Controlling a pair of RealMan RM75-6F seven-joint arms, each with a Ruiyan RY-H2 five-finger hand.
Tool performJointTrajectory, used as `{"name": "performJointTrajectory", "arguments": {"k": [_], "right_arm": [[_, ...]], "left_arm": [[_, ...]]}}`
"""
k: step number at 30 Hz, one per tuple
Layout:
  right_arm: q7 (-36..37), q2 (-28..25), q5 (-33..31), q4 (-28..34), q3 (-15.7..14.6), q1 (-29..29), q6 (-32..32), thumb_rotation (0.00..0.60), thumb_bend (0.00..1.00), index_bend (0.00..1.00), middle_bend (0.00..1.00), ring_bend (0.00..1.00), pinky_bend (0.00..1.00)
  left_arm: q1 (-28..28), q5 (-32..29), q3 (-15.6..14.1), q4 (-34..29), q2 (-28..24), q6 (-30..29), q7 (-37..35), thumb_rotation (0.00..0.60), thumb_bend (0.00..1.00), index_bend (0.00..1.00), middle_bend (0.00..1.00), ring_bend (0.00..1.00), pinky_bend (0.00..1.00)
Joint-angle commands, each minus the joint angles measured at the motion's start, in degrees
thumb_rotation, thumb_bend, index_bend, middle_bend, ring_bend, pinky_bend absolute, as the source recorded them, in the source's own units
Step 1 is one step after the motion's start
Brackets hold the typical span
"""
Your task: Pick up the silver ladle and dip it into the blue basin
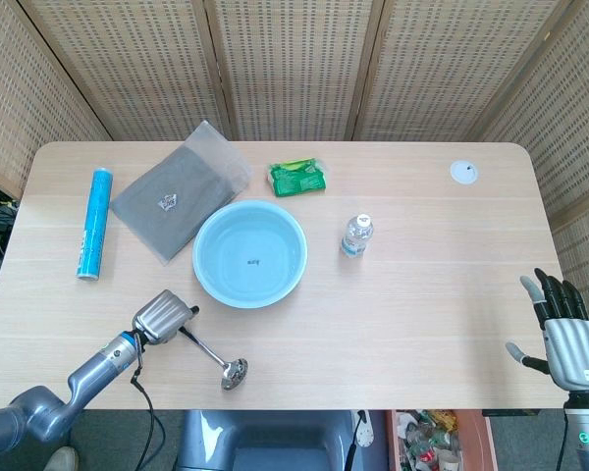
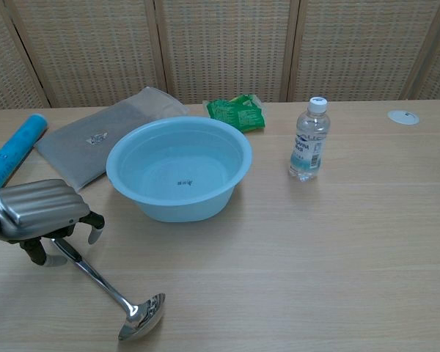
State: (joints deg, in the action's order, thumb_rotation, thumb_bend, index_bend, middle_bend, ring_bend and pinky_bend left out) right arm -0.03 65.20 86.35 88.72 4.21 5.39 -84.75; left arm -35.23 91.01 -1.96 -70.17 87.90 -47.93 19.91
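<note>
Silver and lying flat, the ladle (image 2: pixel 110 292) sits near the front edge of the desk (image 1: pixel 422 294), toward its front-left corner, bowl end closest to the front and dark handle end pointing back-left. Over that handle end hovers the left hand (image 2: pixel 38 213), palm down, fingers curled downward on either side of the grip; from either view I cannot tell whether they actually pinch it or just straddle it. Just behind the ladle, apart from it, stands the blue basin (image 1: pixel 249 253). At the desk's front-right corner the right hand (image 1: pixel 566 340) is held level with fingers spread, holding nothing. Further back lie a grey pouch (image 1: pixel 182 189), a blue tube (image 1: pixel 94 223) near the left edge, a green packet (image 1: pixel 298 178), and a water bottle (image 2: pixel 309 149) to the basin's right.
</note>
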Motion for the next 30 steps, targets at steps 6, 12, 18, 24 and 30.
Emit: {"name": "performJointTrajectory", "arguments": {"k": [6, 12, 18, 24, 30], "right_arm": [[0.2, -0.2, -0.2, 0.1, 0.0, 0.0, 0.3, 0.600, 0.00, 0.00, 0.00, 0.00, 0.00], [0.2, -0.3, -0.4, 0.2, 0.0, 0.0, 0.4, 0.600, 0.00, 0.00, 0.00, 0.00, 0.00], [0.5, -0.4, -0.7, 0.3, 0.1, 0.1, 0.6, 0.600, 0.00, 0.00, 0.00, 0.00, 0.00], [0.7, -0.4, -0.8, 0.2, 0.1, 0.0, 0.6, 0.600, 0.00, 0.00, 0.00, 0.00, 0.00], [0.7, -0.5, -0.7, 0.3, 0.1, 0.0, 0.6, 0.600, 0.00, 0.00, 0.00, 0.00, 0.00]], "left_arm": [[-0.2, -1.0, -0.5, 0.9, 0.8, 0.1, 0.5, 0.600, 0.28, 0.45, 1.00, 1.00, 1.00], [-0.7, -1.6, -0.8, 1.8, 1.7, 0.4, 0.0, 0.600, 0.29, 0.45, 1.00, 1.00, 1.00], [-1.0, -2.7, -1.0, 2.2, 2.3, 1.0, 0.6, 0.600, 0.32, 0.45, 1.00, 1.00, 1.00], [-1.0, -3.8, -1.0, 1.9, 2.3, 1.1, 2.2, 0.600, 0.41, 0.66, 1.00, 1.00, 1.00], [-0.8, -4.2, -1.2, 0.7, 1.1, -0.2, 3.3, 0.600, 0.53, 0.84, 1.00, 1.00, 1.00]]}}
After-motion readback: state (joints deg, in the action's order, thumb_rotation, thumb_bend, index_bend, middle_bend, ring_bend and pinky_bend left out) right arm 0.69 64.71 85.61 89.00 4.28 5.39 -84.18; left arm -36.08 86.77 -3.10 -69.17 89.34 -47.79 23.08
